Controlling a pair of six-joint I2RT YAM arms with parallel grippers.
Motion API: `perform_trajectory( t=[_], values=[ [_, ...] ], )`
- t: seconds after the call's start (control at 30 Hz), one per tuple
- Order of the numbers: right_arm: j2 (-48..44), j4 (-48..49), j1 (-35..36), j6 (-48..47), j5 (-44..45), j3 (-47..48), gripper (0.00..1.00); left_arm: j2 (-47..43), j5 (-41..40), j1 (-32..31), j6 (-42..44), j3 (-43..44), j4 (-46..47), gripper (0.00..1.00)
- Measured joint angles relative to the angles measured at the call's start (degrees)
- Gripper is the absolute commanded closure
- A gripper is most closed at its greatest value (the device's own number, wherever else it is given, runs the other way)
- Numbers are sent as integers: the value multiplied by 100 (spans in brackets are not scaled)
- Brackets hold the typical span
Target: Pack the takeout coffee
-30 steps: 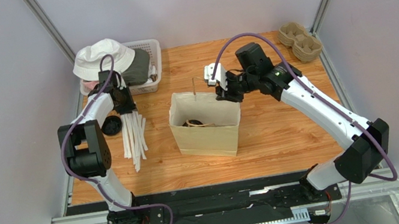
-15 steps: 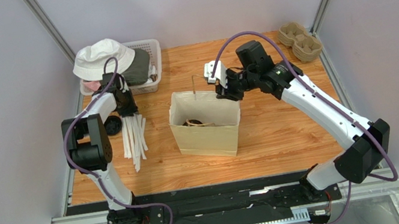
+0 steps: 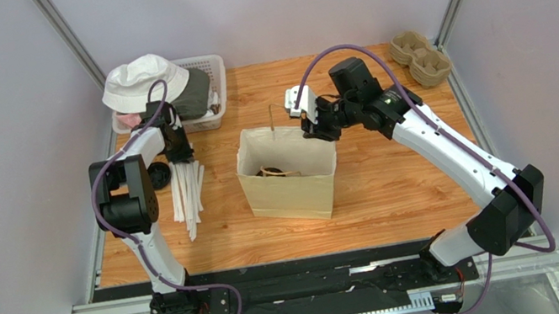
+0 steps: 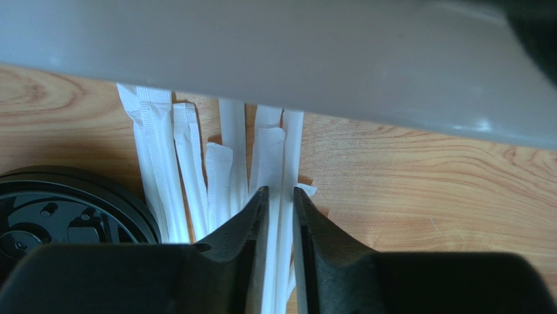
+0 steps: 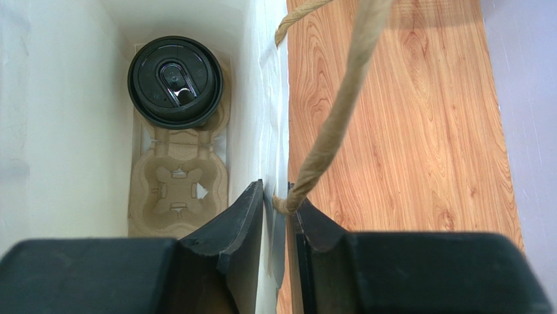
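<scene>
Already packed: the small tan paper cup with a round black plastic lid [image 5: 175, 80] stands deep inside the bag, below and ahead of the right gripper [image 5: 280, 203].

Nearest, that gripper's narrow jaws straddle the side wall of the tall brown paper bag [image 3: 289, 194], just beside its twisted paper-cord handle [image 5: 340, 111]. Down past the fingertips lies a moulded pulp cup tray [image 5: 176, 190], its near well vacant. The cup fills the far well, long axis vertical, lid facing the bag mouth. The right arm is much the nearer. Well apart beyond the bag, the left gripper [image 4: 281, 196] straddles a white paper-wrapped straw [image 4: 280, 157], jaws narrow; whether it grips cannot be told.
</scene>
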Motion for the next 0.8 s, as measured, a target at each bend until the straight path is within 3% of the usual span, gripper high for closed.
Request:
perform_trajectory(
  t=[0.3, 0.5, 0.8],
  values=[
    [0, 0, -2, 0, 39, 2, 77, 33, -105, -2, -2, 28, -79, 76],
    [9, 0, -2, 2, 39, 2, 78, 33, -201, -2, 0, 28, -116, 70],
    [39, -2, -2, 2, 39, 2, 78, 33, -208, -2, 4, 28, -153, 94]
  ],
)
